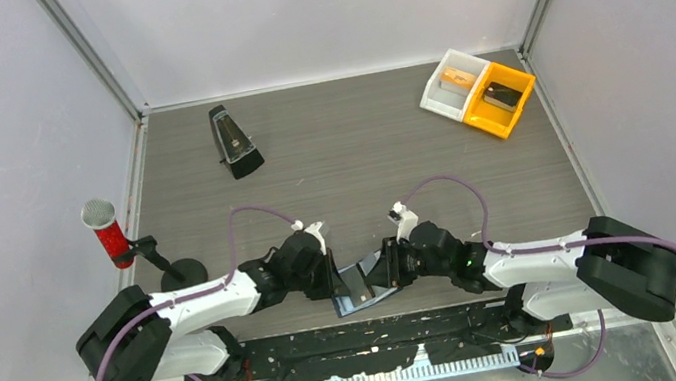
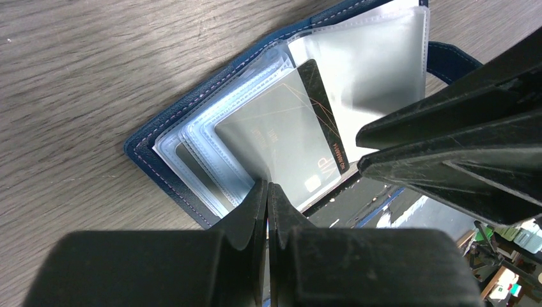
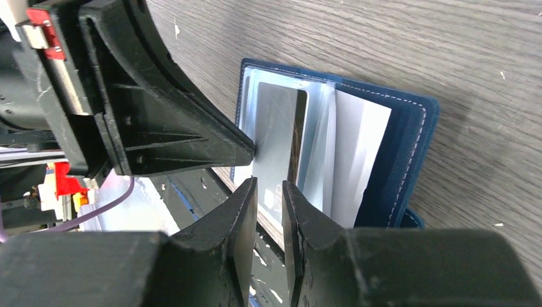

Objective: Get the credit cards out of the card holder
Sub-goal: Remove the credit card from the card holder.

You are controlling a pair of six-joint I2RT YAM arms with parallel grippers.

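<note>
The navy card holder (image 1: 365,288) lies open at the table's front edge, its clear sleeves fanned out (image 2: 211,153) (image 3: 402,147). A whitish card with a dark stripe (image 2: 281,137) (image 3: 278,137) sits in the top sleeve. No orange-yellow card shows. My left gripper (image 1: 335,278) (image 2: 267,187) is shut, its tips pressing on the near edge of that sleeve; its fingers show in the right wrist view (image 3: 192,137). My right gripper (image 1: 390,270) (image 3: 270,190) has a narrow gap between its jaws, just short of the card's near end, holding nothing. Its fingers (image 2: 447,150) reach in from the right.
A black metronome (image 1: 234,142) stands at the back left. A red microphone on a stand (image 1: 107,231) is at the left edge. A white bin (image 1: 451,86) and a yellow bin (image 1: 500,98) sit at the back right. The card holder lies just short of the front edge.
</note>
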